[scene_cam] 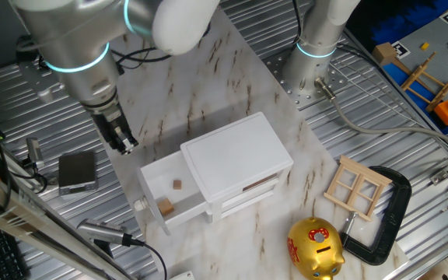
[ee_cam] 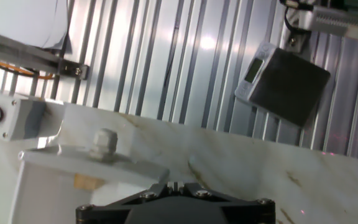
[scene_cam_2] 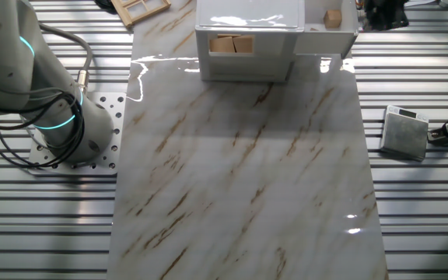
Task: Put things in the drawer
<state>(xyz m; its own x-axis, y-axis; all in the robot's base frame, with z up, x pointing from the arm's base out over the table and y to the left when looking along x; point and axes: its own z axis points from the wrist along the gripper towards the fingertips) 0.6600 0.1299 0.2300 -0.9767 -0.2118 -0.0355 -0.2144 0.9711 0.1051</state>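
Observation:
The white cabinet (scene_cam: 236, 152) stands on the marble board with its top drawer (scene_cam: 155, 180) pulled open and its round knob (scene_cam: 140, 204) facing front left. Two tiny tan wooden cubes (scene_cam: 177, 185) (scene_cam: 165, 206) lie inside the drawer. In the other fixed view one cube (scene_cam_2: 332, 17) shows in the open drawer (scene_cam_2: 317, 40). My gripper (scene_cam: 124, 142) hangs shut and empty above the board's left edge, up and left of the drawer. In the hand view its fingertips (ee_cam: 174, 185) are pressed together, with the knob (ee_cam: 102, 143) just ahead and a tan cube (ee_cam: 87, 182) partly visible behind the drawer front.
A grey scale (scene_cam: 78, 171) lies on the ribbed metal left of the board. A pale wooden window frame (scene_cam: 358, 187), a black clamp (scene_cam: 387, 214) and a gold piggy bank (scene_cam: 315, 249) sit to the cabinet's right. The arm base (scene_cam: 315, 54) stands behind.

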